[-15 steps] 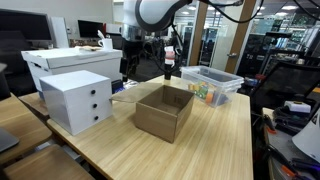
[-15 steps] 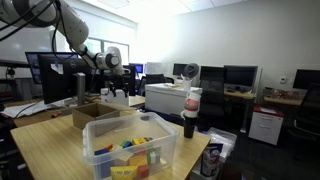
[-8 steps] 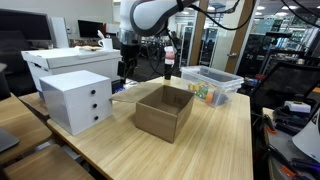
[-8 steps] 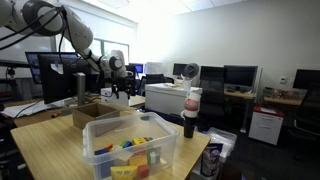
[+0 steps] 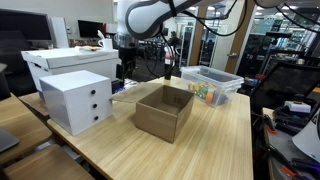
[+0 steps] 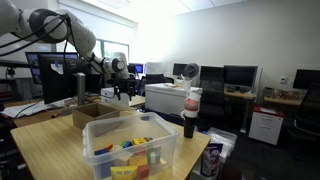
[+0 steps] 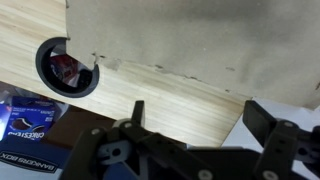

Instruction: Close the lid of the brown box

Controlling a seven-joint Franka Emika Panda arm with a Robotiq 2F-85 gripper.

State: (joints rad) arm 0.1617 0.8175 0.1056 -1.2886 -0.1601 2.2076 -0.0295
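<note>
The brown box [image 5: 165, 112] stands open in the middle of the wooden table; it also shows in an exterior view [image 6: 93, 113]. Its lid [image 5: 127, 97] lies folded out flat toward the white drawer unit. In the wrist view the lid [image 7: 190, 35] fills the top as plain brown cardboard, and no label shows. My gripper [image 5: 124, 73] hangs just above the lid's outer edge. In the wrist view the gripper [image 7: 200, 120] is open and empty, with bare table between its fingers.
A white drawer unit [image 5: 75, 100] stands beside the box. A clear plastic bin [image 5: 212, 84] of colourful items sits behind it, also seen in an exterior view [image 6: 130, 150]. A dark bottle [image 6: 190, 112] stands near the bin. A black cable hole [image 7: 67, 68] is in the tabletop.
The arm has shifted slightly toward the drawer-unit side, over the folded-out lid. The box and lid have not moved.
</note>
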